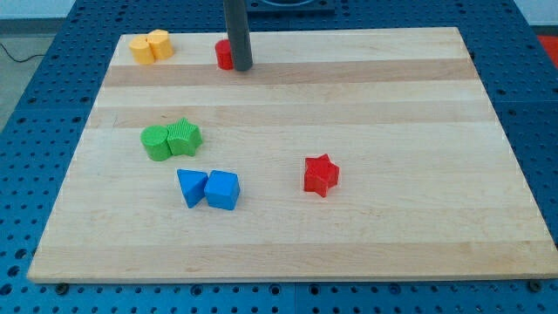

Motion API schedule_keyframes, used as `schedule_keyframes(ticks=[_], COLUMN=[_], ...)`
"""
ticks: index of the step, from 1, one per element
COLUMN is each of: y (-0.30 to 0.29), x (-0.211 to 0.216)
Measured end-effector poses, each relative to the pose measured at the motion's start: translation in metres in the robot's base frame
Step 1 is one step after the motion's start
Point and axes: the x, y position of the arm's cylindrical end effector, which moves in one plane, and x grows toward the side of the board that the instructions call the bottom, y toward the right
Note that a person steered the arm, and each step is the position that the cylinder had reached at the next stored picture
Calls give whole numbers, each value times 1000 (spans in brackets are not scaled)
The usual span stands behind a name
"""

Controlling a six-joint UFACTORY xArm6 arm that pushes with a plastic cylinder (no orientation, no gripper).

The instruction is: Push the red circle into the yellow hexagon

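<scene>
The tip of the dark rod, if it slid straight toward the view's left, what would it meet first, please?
My tip sits against the red circle block on its right, so it would likely meet that first; the yellow blocks lie farther left.

my tip [241,67] stands upright near the view's top, the rod rising straight out of view.

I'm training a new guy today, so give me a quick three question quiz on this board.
1. True or false: my tip is at the view's right of the red circle.
2. Which blocks sit nearest the view's top left corner? A) yellow blocks B) blue blocks C) green blocks
3. What shape is the red block standing alone on the board?

Key: 1 true; 2 A; 3 star.
</scene>
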Motion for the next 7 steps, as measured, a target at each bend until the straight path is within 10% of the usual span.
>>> schedule_keyframes(ticks=[4, 7], y=[6, 43], x=[-58, -22])
